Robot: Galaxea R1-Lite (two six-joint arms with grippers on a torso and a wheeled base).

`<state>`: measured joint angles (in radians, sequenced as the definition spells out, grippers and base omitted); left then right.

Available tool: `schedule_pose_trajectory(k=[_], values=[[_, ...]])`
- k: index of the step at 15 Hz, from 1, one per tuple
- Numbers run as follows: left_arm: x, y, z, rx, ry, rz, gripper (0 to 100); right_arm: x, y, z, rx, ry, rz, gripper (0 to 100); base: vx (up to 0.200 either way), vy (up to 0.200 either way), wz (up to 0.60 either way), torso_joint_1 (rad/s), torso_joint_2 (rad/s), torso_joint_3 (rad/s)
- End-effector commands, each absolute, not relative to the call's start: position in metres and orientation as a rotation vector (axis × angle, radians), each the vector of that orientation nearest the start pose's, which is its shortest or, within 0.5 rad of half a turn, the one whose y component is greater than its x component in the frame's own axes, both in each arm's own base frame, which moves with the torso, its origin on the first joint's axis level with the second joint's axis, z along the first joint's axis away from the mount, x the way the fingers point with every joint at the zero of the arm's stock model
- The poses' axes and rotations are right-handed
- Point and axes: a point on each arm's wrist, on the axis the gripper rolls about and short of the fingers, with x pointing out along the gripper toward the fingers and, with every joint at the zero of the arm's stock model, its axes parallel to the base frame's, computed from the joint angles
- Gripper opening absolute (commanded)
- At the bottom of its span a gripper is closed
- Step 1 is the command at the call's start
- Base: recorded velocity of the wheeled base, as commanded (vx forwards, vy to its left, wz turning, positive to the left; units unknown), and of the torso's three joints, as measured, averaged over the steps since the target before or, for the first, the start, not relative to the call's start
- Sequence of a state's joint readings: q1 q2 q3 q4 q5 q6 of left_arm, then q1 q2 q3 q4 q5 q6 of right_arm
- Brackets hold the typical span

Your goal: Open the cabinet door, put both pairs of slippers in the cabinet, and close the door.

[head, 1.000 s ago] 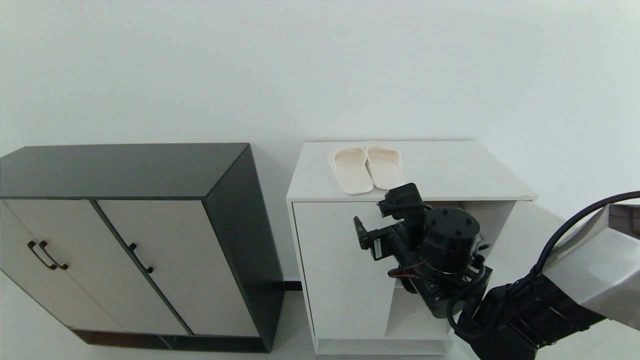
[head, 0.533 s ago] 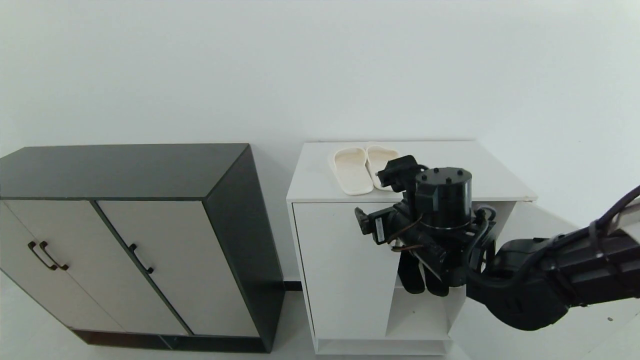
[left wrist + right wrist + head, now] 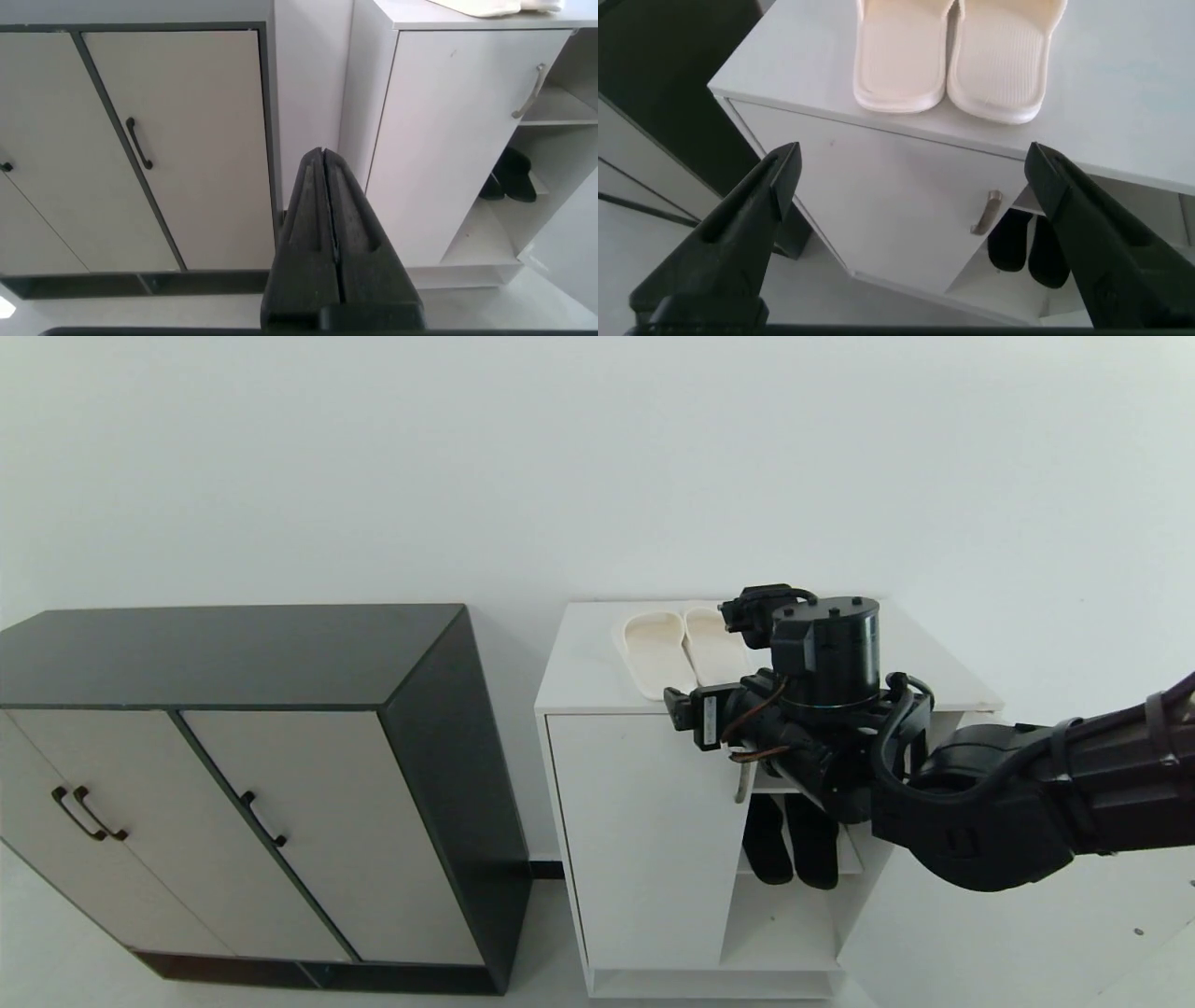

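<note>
With the black slippers [image 3: 789, 840] shelved in the open white cabinet [image 3: 644, 840], the cream slippers [image 3: 683, 649] on its top were judged next, to be reached and pinched by the wide-spread right claw [image 3: 913, 157] nearby.

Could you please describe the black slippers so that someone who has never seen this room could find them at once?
Find the white cabinet, which stands against the wall to the right of the dark cabinet. Its right half is open, and the black slippers sit side by side inside it. The only other pair, the cream slippers, lies on top of the cabinet instead.
</note>
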<state>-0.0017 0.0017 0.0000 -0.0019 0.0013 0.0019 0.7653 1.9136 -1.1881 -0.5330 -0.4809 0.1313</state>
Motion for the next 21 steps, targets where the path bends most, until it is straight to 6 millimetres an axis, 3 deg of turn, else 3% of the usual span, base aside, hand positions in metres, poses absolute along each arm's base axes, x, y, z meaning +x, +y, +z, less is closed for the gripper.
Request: schedule_pose_trajectory(k=[1, 10, 13, 16, 21], values=[[-0.023, 0.0, 0.076, 0.002, 0.002, 0.0, 0, 0.284, 0.256, 0.2, 0.013, 0.185, 0.266, 100, 0.0, 0.0, 0.0, 0.0, 0.0, 0.0], [-0.023, 0.0, 0.076, 0.0, 0.002, 0.0, 0, 0.284, 0.257, 0.194, 0.002, 0.195, 0.266, 100, 0.2, 0.0, 0.0, 0.004, 0.0, 0.002], [-0.023, 0.0, 0.076, 0.0, 0.002, 0.0, 0, 0.291, 0.264, 0.183, -0.002, 0.2, 0.267, 100, 0.2, 0.0, 0.0, 0.001, 0.0, 0.004], [-0.023, 0.0, 0.076, -0.003, 0.0, 0.0, 0, 0.302, 0.273, 0.161, -0.018, 0.223, 0.264, 100, 0.0, 0.0, 0.0, 0.0, 0.0, 0.0], [-0.023, 0.0, 0.076, -0.002, 0.002, -0.002, 0, 0.343, 0.282, 0.156, 0.017, 0.17, 0.219, 100, 0.0, 0.0, 0.0, 0.0, 0.0, 0.0]])
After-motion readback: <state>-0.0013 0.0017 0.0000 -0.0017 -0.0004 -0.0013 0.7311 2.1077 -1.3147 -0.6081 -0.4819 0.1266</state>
